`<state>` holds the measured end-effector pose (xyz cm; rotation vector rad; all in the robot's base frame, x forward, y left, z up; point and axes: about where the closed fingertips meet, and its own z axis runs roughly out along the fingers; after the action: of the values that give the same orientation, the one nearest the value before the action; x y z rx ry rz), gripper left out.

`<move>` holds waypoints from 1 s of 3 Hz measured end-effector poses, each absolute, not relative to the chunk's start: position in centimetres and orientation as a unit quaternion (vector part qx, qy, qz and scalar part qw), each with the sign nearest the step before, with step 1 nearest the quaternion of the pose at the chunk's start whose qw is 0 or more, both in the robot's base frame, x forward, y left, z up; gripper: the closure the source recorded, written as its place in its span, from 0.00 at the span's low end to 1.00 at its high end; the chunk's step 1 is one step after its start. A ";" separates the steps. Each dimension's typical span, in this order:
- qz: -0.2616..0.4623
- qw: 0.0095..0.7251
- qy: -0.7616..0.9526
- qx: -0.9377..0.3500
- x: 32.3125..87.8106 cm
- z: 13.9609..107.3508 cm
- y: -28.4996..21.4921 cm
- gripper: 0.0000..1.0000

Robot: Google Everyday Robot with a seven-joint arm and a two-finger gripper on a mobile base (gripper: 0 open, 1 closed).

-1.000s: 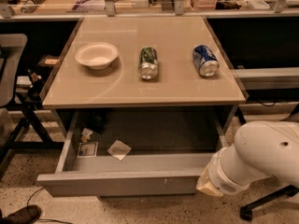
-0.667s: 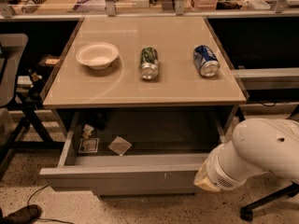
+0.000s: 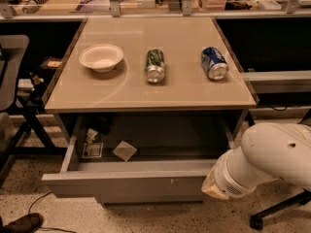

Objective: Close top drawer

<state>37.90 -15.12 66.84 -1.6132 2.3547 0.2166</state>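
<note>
a: where is the top drawer (image 3: 126,182)?
b: under the table (image 3: 146,95), pulled well out toward the camera. it is a wide, shallow grey metal tray, close to the table's full width, with a flat front, no handle and a few small white scuffs
a: anything in it?
b: on its floor at the left, a crumpled paper scrap (image 3: 125,150) with a flat square card (image 3: 92,150) just beside it
a: and the gripper (image 3: 210,188)?
b: low at the right end of the drawer front, at the tip of a fat, smooth white arm (image 3: 274,157) that comes in from the right. only a tan end shows past the round ribbed wrist. i cannot tell if it touches the front or sits just beside it, and i cannot tell if it is open or closed
a: what is on the table?
b: the top is smooth, beige and glossy. a shallow white bowl (image 3: 101,57) sits at the left, a green can (image 3: 155,66) lies on its side in the middle, and a blue can (image 3: 214,62) lies on its side at the right, all well apart
a: around it?
b: a speckled floor (image 3: 29,198), and a dark shoe (image 3: 22,223) in the lower left corner
</note>
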 end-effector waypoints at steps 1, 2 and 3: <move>0.075 0.139 0.815 -0.558 37.9 66.8 -15.1 0.14; 0.075 0.139 0.815 -0.558 37.9 66.8 -15.1 0.00; 0.075 0.139 0.815 -0.558 37.9 66.8 -15.1 0.00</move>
<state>37.90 -15.12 66.84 -1.6132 2.3546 0.2163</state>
